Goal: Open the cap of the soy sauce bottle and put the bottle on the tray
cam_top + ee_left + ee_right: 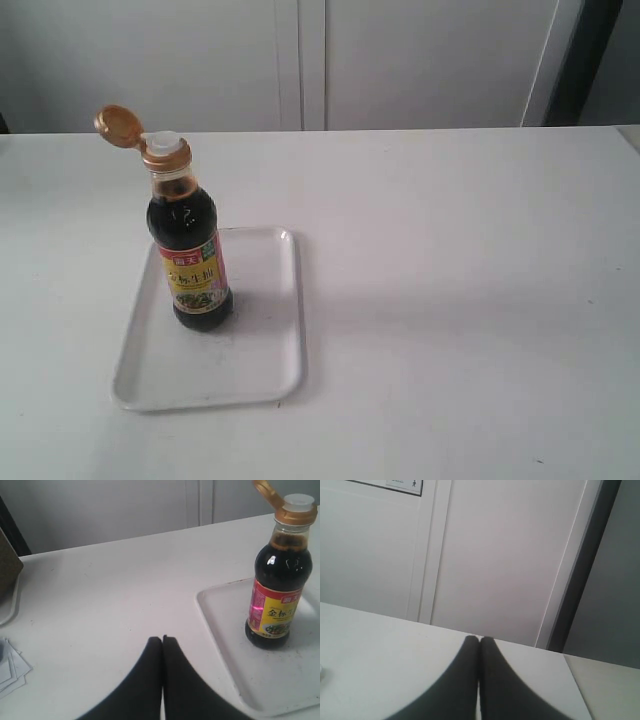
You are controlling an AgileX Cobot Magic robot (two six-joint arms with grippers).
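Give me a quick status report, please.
Left gripper and right gripper shut, empty. Soy sauce bottle upright on tray, cap open. Nothing obstructing.

- A white table [450, 300] fills most of the scene; its surface is smooth and matte.
- Behind it stands a pale wall of flat panels [400, 60] with narrow vertical seams.
- A dark vertical strip [590, 60] is at the far right side of this wall.
- A small sign [402, 485] is on one panel, unreadable.
- The light is soft and even.
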